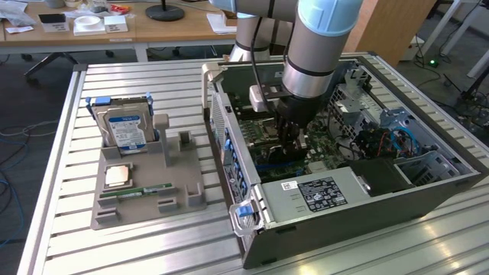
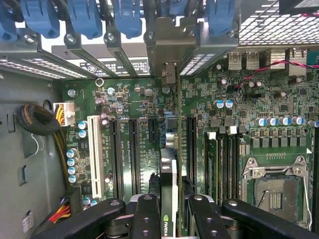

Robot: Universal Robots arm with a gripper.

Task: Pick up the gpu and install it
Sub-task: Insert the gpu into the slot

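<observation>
1. Grey holder stand (image 1: 172, 172) on the slatted table (image 1: 114, 246).
2. Blue-labelled hard drive (image 1: 126, 130) upright in the stand.
3. Green memory stick (image 1: 137, 191) flat on it.
4. Processor chip (image 1: 117, 175) on it, between them.

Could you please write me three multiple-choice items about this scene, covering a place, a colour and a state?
1. Where is the gpu? A on the tray; B in the gripper, over the motherboard; C on the table.
2. The drive's label is: A blue; B red; C yellow.
3. The case is: A shut; B empty; C open.
Answers: B, the card sits edge-on in the grip above the board; A, the blue label faces the exterior view; C, its inside lies exposed.
</observation>
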